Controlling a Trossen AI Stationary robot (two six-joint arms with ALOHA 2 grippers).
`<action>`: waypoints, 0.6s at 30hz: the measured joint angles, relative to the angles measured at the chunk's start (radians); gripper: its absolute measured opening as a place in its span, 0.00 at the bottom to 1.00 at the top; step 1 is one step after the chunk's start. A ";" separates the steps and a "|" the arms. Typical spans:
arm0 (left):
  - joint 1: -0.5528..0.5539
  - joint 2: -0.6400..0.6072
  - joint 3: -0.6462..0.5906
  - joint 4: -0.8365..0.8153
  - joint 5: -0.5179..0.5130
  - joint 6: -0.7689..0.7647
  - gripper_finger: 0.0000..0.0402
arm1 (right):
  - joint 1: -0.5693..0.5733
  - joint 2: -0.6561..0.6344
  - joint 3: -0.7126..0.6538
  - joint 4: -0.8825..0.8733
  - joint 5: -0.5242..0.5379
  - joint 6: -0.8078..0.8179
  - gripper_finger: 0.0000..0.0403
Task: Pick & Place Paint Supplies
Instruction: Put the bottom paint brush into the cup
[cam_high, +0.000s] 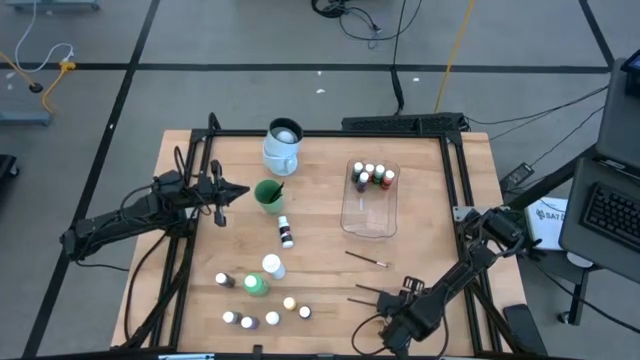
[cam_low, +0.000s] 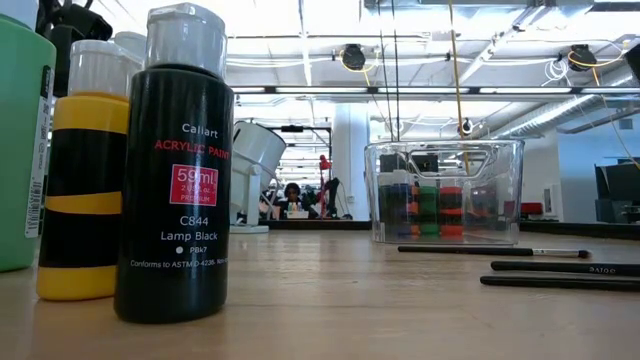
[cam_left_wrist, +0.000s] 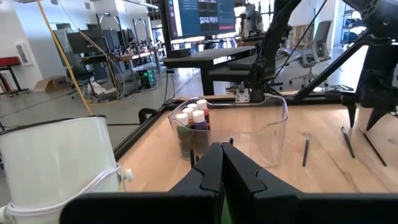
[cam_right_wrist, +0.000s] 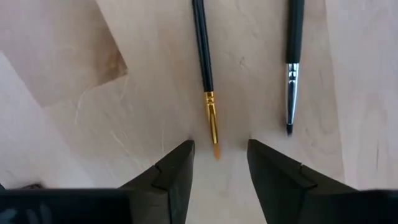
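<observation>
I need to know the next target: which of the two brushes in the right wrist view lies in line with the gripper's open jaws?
The brush with the gold ferrule; its tip points into the gap of the right gripper. The silver-ferruled brush lies off to one side.

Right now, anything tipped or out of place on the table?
One small bottle lies on its side mid-table, and the larger green bottle stands upright near the front. Brushes lie scattered loose. No spill visible.
</observation>
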 joint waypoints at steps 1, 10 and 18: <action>0.000 0.000 0.000 0.000 0.000 0.000 0.01 | 0.000 0.000 -0.001 0.000 0.012 -0.011 0.36; 0.000 0.000 0.000 0.000 0.000 0.000 0.01 | -0.009 0.002 -0.002 0.013 0.027 -0.040 0.27; 0.000 0.000 0.000 0.000 0.000 0.000 0.01 | -0.011 0.002 -0.011 0.044 -0.002 -0.042 0.08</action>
